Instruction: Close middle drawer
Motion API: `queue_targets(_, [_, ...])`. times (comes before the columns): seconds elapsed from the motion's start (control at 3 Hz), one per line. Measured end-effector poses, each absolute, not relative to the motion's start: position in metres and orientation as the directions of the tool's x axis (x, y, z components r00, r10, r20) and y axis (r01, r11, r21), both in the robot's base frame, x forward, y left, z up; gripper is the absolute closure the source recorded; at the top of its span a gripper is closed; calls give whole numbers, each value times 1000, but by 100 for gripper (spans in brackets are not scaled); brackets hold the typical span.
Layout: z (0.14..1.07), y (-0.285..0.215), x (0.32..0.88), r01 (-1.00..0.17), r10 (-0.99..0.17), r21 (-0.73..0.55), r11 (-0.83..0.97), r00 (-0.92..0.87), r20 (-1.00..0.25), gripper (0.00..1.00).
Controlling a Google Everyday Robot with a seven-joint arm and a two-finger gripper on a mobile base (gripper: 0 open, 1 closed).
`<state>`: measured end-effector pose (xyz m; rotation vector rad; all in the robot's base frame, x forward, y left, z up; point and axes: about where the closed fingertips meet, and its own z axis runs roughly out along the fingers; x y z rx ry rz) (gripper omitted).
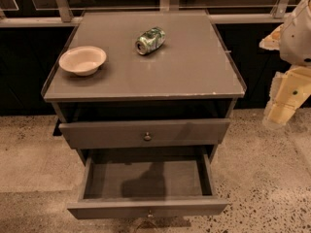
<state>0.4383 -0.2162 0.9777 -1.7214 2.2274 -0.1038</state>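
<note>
Middle drawer (146, 207) stands pulled far out at the cabinet (194, 76) front, likely needing a push on its face. My pincer (281, 111) hangs off right, well apart; fully open. Bowl (82, 59) and can (150, 40) sit on top, out of the way.

Middle drawer (146, 207) is matt grey, shiny metal knob (149, 213). Bench top (194, 67) smooth, slight sheen. Can (150, 40) glossy metal. Gripper (280, 113) off the bench's right edge looks like cream plastic.

On cabinet top (184, 72): bowl (82, 60) lay left, can (150, 40) behind centre. Middle drawer (112, 208) projected forward below. Gripper (277, 115) hung right of the cabinet.
</note>
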Motion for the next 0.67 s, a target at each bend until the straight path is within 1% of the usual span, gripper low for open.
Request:
queue_targets(0.33, [978, -216, 438, -929, -953, -252, 270, -220, -208, 0])
queue_targets(0.67, [983, -212, 435, -920, -953, -283, 271, -214, -217, 0])
